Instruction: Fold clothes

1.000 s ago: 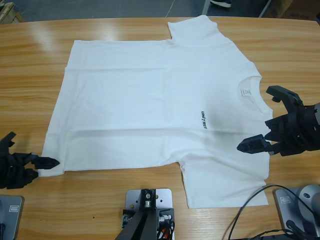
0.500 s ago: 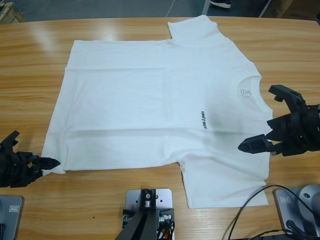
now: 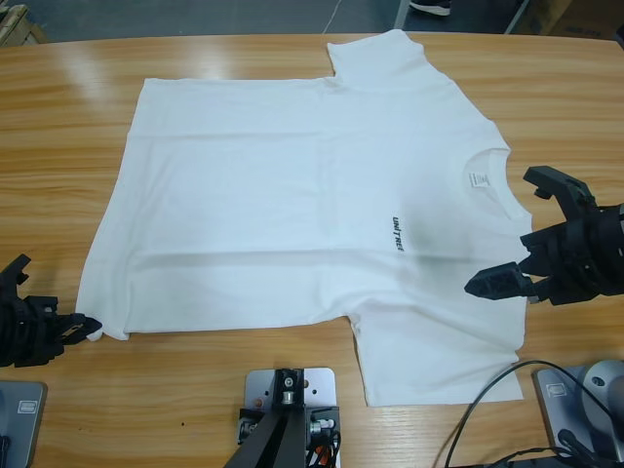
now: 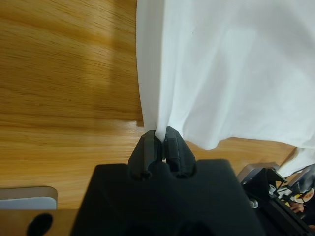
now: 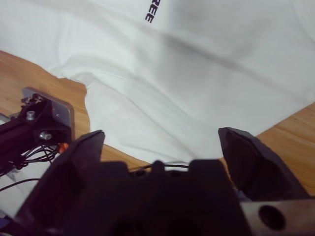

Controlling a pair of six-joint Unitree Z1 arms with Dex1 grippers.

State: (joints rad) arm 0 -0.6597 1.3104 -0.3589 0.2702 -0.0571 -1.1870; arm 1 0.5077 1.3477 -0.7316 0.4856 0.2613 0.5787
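Left gripper [image 4: 158, 147] clamped on the near-left hem corner of the plain white cotton T-shirt [image 3: 292, 210]; right gripper [image 3: 531, 234] spread wide above its near shoulder; a one-sided pull may skew the cloth.

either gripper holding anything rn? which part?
Left gripper is shut on the T-shirt at its bottom hem corner. Right gripper is open, holding nothing.

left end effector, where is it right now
In the high view the left end effector sits at the table's lower left, shut on the T-shirt's bottom hem corner.
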